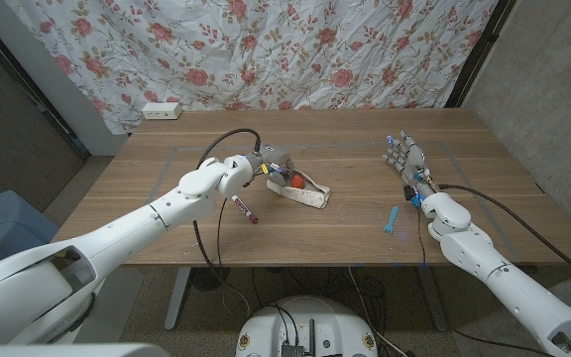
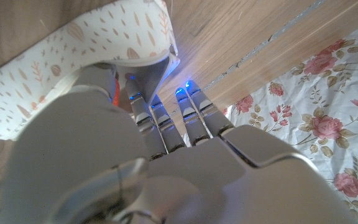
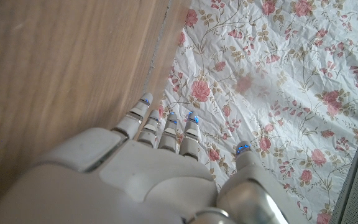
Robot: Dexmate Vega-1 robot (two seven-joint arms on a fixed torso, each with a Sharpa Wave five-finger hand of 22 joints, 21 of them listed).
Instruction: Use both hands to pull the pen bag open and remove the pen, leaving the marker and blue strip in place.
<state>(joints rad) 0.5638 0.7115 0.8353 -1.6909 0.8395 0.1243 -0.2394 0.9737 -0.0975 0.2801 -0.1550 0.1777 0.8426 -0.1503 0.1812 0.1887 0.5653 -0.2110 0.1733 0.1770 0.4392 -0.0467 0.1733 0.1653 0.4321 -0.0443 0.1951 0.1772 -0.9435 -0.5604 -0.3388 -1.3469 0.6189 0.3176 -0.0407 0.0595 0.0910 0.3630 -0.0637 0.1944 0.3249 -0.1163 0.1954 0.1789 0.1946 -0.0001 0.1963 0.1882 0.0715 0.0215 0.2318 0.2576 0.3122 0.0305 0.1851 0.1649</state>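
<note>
Fabric pen bag (image 1: 300, 191), soft and light, lying near mid-table with the left hand (image 1: 271, 167) at its open end.
Left fingers (image 2: 146, 109) reach to the patterned rim; whether they grip it cannot be told. Right hand (image 1: 404, 157) waits well apart, fingers spread, holding nothing. Such cloth will likely sag and slide unless both rims are pinched. A red-tipped marker (image 1: 245, 208) and a blue strip (image 1: 392, 219) lie on the wooden table (image 1: 147, 178).

Patterned pen bag (image 1: 303, 191) mid-table, open
</note>
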